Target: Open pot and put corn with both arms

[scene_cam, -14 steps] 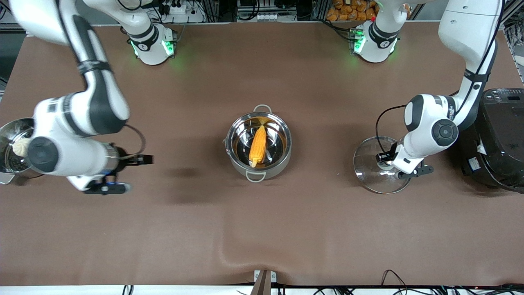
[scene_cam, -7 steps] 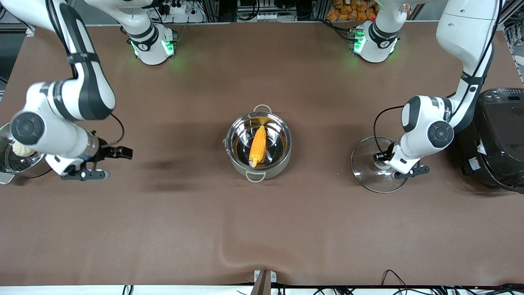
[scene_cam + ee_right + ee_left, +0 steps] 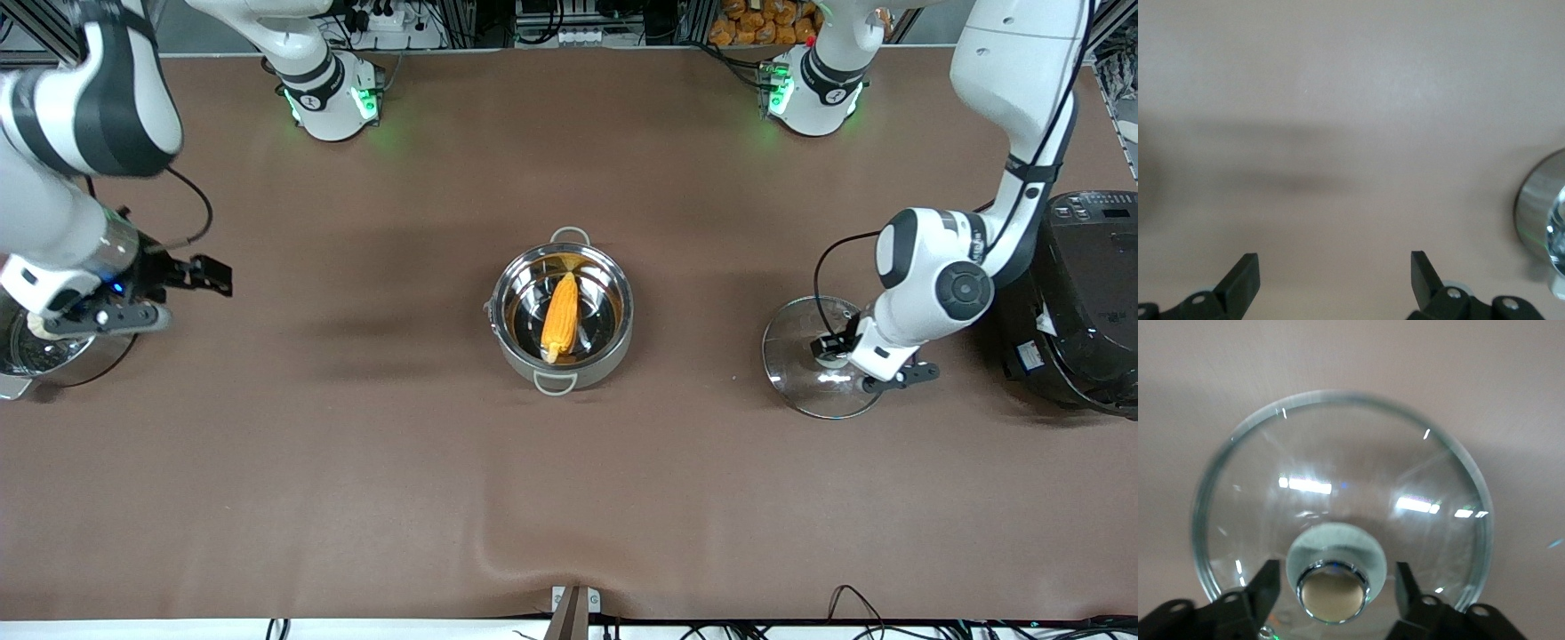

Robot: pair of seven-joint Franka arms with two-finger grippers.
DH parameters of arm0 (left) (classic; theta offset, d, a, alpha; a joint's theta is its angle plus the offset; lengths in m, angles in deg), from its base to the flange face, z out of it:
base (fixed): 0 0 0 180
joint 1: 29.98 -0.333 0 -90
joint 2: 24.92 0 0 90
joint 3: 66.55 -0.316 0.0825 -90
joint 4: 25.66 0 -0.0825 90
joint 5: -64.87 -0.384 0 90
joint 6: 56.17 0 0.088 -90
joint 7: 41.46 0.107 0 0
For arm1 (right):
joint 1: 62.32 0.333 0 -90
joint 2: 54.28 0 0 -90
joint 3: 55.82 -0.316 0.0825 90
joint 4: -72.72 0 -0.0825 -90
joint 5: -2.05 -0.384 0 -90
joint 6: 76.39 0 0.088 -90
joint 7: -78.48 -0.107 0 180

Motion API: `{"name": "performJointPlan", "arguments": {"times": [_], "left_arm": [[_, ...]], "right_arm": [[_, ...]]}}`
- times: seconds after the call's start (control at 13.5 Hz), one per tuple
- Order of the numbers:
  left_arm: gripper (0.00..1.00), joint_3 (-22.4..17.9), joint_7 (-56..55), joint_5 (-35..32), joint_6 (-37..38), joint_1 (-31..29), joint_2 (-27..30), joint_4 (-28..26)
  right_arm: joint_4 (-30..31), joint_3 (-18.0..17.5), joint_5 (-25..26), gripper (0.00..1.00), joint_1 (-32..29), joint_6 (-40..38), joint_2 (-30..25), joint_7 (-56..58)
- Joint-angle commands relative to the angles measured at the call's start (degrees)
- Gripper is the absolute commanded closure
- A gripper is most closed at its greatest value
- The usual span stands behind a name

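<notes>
The corn [image 3: 560,316] lay in the open pot [image 3: 563,308] at mid-frame, its long axis running up and down the frame. The lid [image 3: 813,357] rested on the desk [image 3: 569,498] at right, its knob [image 3: 1332,595] between the left gripper's [image 3: 1333,587] parted jaws (not visibly pinched). The right gripper [image 3: 120,298], jaws wide and empty, hung at left frame, well apart from the pot.

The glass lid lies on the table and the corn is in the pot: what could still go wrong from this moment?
1. The left gripper stands open around the knob of the glass lid. If it rises off-centre, a finger might catch the knob and drag the lid.
2. The right gripper, open, is over the table beside the steamer pot. A low move could knock that pot.
</notes>
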Motion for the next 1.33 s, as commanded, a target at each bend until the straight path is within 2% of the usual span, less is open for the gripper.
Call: {"name": "performJointPlan", "arguments": {"times": [0.0,0.15,0.3,0.44,0.59,0.74,0.96,1.26], "left_arm": [[0.0,0.24,-1.26,0.37,9.68,-0.42,9.12,4.1],[0.0,0.24,-1.52,-0.07,21.27,-0.24,12.47,12.43],[0.0,0.15,-3.63,-0.33,34.1,-0.33,13.28,23.85],[0.0,0.41,-3.63,-0.6,42.65,-0.33,13.89,31.87],[0.0,0.94,-2.58,-4.1,44.44,0.2,16.25,33.39],[0.0,2.87,-2.22,-3.42,46.02,-0.06,19.5,33.4],[0.0,2.44,-2.22,-0.42,50.85,-0.42,22.5,33.4],[0.0,2.53,-0.82,-0.69,50.95,-0.68,24.26,33.22]], "right_arm": [[-7.2,-0.78,-2.96,0.0,-0.76,-8.7,-0.34,3.48],[-10.99,-0.52,-3.15,0.0,-1.11,-11.88,-0.34,6.65],[-13.63,-0.34,-3.15,0.0,-2.76,-14.08,-0.34,8.25],[-15.05,-0.17,-3.15,0.0,-3.57,-14.88,-0.43,6.77],[-15.49,-0.17,-3.23,0.0,-4.97,-14.88,-0.51,2.99],[-15.49,-0.08,-3.15,0.0,-5.15,-14.97,-1.56,1.58],[-15.49,0.18,-2.45,0.0,-5.42,-14.97,-2.09,1.57],[-15.49,0.1,-2.45,0.0,-4.98,-15.41,-2.36,1.57]]}}
